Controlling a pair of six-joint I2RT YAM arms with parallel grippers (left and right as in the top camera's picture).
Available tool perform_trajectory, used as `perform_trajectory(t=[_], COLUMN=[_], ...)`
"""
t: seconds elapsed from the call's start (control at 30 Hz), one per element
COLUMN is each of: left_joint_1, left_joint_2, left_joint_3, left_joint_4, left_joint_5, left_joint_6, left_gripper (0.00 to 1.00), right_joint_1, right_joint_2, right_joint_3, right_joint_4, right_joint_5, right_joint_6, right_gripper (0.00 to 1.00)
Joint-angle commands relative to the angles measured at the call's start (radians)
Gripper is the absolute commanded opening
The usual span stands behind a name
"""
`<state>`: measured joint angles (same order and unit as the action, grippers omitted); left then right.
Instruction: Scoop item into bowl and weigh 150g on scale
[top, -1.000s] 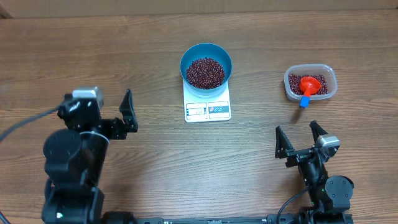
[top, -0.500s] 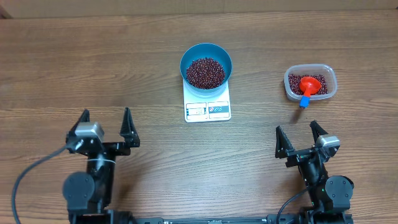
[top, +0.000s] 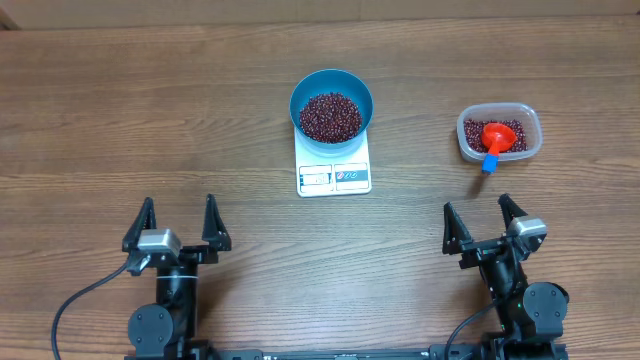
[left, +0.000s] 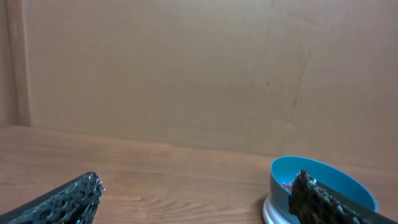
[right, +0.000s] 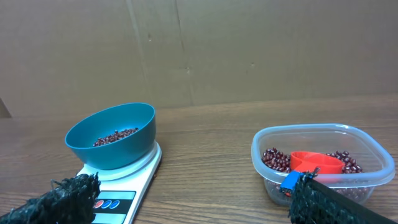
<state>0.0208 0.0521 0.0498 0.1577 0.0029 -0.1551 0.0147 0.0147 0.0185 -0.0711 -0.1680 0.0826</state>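
Note:
The blue bowl (top: 332, 105) stands on the white scale (top: 334, 172) at the table's middle back, with a heap of dark red-brown beans (top: 331, 116) in it. The bowl (right: 111, 135) and scale (right: 122, 186) also show at left in the right wrist view, and the bowl's rim (left: 329, 180) at right in the left wrist view. My left gripper (top: 178, 220) is open and empty near the front left. At the front right my right gripper (top: 480, 221) is also open and holds nothing. Both sit well short of the scale.
A clear plastic tub (top: 499, 133) at the back right holds more beans and a red scoop (top: 498, 137) with a blue handle end. The tub (right: 322, 163) lies just ahead of my right gripper. A brown cardboard wall (left: 186, 68) backs the table.
My left arm has drawn back toward the front edge and folded down, its gripper now pointing forward like the right one. The right arm, bowl and scale have not moved.

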Motion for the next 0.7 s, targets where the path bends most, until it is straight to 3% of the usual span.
perform_trajectory(t=[0.0, 0.23, 0.43, 0.67], left_joint_1=[0.007, 0.007, 0.007, 0.007], left_joint_2=[-0.050, -0.050, -0.050, -0.049], left_joint_3=[-0.046, -0.045, -0.045, -0.045], left_joint_4=[-0.014, -0.059, -0.230, -0.227], left_joint_5=[-0.040, -0.070, -0.114, -0.106], left_joint_6=[0.006, 0.082, 0.082, 0.081], left_gripper=[0.99, 1.00, 1.00, 1.00], right_joint_1=[0.006, 0.006, 0.006, 0.006], right_joint_2=[-0.012, -0.012, -0.012, -0.012], right_joint_3=[-0.011, -0.011, -0.011, -0.011], right_joint_4=[0.003, 0.003, 0.003, 0.003], right_joint_5=[0.008, 0.008, 0.008, 0.008], right_joint_6=[0.007, 0.007, 0.007, 0.006], right_gripper=[1.00, 1.00, 1.00, 1.00])
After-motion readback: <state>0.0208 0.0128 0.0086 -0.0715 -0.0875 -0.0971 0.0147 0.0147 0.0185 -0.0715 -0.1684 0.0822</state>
